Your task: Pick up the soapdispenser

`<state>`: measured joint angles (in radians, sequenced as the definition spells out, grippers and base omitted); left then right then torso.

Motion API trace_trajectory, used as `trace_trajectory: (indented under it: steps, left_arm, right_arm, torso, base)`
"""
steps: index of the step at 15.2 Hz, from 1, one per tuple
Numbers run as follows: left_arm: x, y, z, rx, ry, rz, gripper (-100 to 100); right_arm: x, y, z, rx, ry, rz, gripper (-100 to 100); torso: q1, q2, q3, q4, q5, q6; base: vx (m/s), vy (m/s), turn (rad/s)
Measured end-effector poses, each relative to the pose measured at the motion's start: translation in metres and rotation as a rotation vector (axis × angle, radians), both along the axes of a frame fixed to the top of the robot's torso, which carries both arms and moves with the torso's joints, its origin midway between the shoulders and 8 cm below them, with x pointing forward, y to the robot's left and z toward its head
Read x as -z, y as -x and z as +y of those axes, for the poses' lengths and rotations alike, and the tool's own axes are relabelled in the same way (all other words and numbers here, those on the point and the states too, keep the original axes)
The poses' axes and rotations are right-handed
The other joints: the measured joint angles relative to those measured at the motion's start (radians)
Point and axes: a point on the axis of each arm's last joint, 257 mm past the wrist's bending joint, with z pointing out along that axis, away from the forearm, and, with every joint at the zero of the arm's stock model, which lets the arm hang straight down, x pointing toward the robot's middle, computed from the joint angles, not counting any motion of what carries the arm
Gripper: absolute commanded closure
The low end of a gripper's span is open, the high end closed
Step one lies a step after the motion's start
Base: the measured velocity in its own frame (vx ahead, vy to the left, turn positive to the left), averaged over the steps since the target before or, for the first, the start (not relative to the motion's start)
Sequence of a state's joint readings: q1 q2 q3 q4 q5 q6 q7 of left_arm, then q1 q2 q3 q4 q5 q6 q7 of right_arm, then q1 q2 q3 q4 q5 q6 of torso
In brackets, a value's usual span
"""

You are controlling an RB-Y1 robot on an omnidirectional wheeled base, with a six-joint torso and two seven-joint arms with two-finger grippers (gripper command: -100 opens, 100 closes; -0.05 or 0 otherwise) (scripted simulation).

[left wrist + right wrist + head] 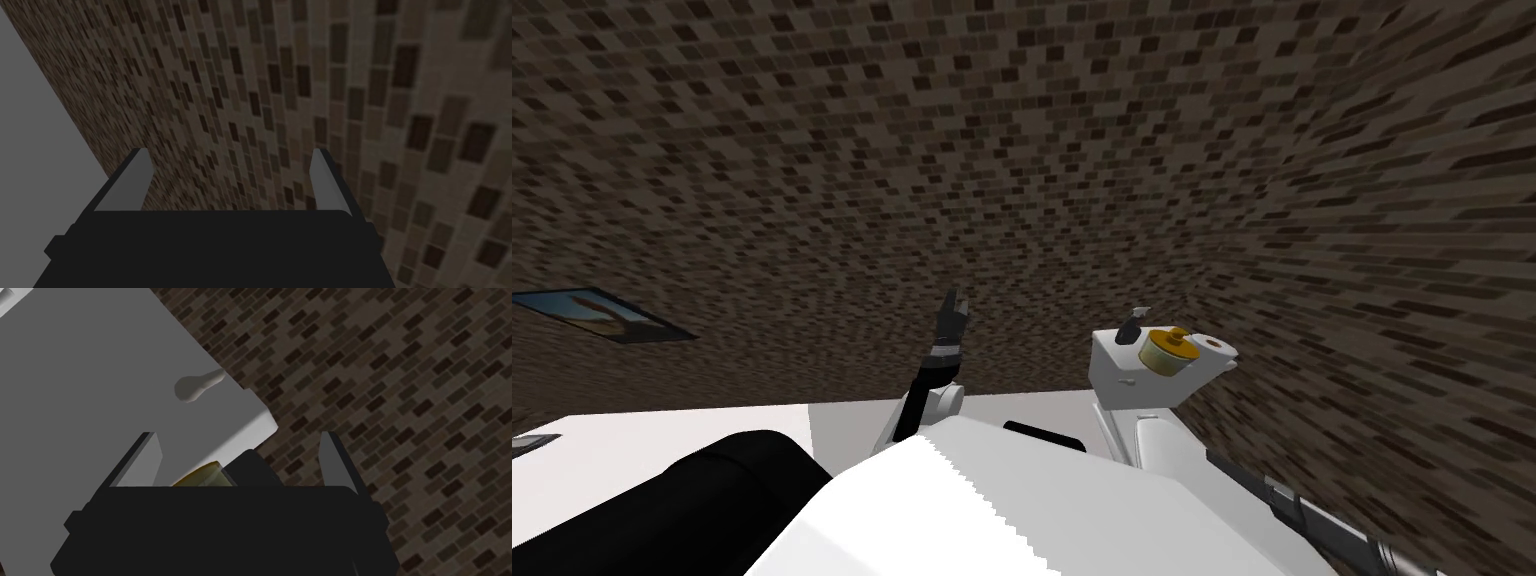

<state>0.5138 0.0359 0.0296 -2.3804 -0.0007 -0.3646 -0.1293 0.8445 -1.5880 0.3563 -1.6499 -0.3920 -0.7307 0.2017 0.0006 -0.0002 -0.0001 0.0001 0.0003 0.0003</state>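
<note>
Right gripper (237,438): my fingers spread wide, nothing clamped. Soapdispenser (202,477), dark bottle with pale spout, low in view, close to my dark block. Head view: it's at 2 o'clock, on white tank (1112,378), yellow jar just beside.

Step, I judge: still approaching, grasp not yet made. Next: centre on dark bottle, squeeze, lift.

Left gripper (950,308) at 12 o'clock, spread, empty, facing brick wall (1012,150).

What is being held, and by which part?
Nothing; left end effector open; right end effector open, the dark soap dispenser still on the tank, ungripped.
</note>
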Motion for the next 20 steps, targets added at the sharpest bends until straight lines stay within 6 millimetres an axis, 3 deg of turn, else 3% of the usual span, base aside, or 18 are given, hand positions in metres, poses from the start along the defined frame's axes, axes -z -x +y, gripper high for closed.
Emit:
trace_trajectory:
  steps: [10, 20]
  left_arm:
    - [0.000, 0.000, 0.000, 0.000, 0.000, 0.000, 0]
    - [0.000, 0.000, 0.000, 0.000, 0.000, 0.000, 0]
  right_arm:
    - [-0.002, 0.022, -0.070, -0.066, 0.212, 0.124, -100]
    - [-0.031, 0.026, -0.148, -0.174, 0.466, 0.236, -100]
  torso:
    - [0.001, 0.000, 0.000, 0.000, 0.000, -0.001]
    - [0.001, 0.000, 0.000, 0.000, 0.000, 0.000]
  base:
    - [-0.004, 0.013, 0.125]
    - [-0.003, 0.016, 0.151]
